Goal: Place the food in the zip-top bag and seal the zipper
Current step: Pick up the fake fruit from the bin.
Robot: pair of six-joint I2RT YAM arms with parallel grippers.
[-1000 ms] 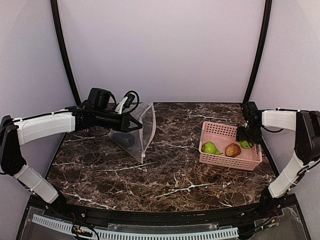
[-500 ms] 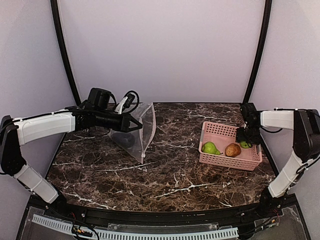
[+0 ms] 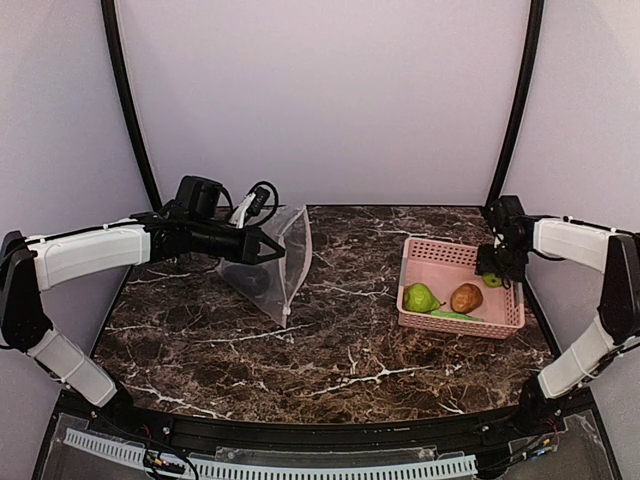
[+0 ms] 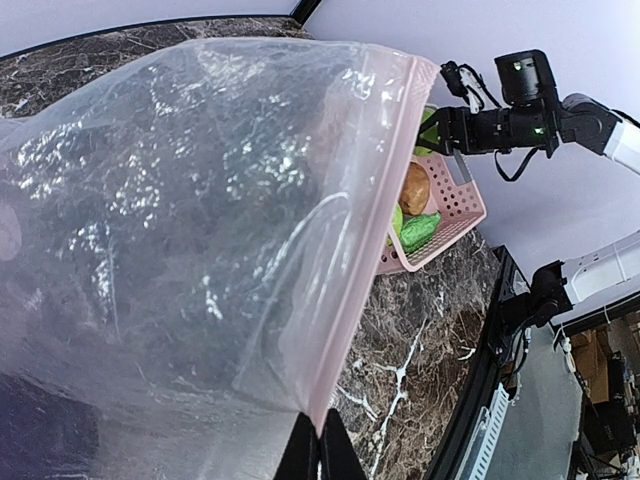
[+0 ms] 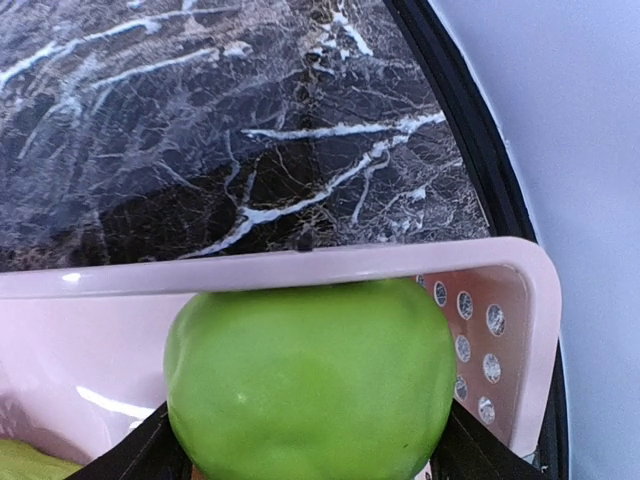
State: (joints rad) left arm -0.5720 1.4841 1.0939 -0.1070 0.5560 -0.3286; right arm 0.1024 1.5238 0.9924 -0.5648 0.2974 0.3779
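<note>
As left jaws pinch the zip-top bag (image 3: 285,255) by its edge at centre left, right jaws close on a round green fruit (image 5: 310,380) in the basket (image 3: 455,326) at right, likely bound next for the bag's mouth.

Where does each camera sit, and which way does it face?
Top external: high behind the robot, facing the table; both arms show.
Left wrist: behind the left gripper, facing across the bag toward the basket.
Right wrist: behind the right gripper, facing the round green fruit between its jaws.
All three see the basket.
</note>
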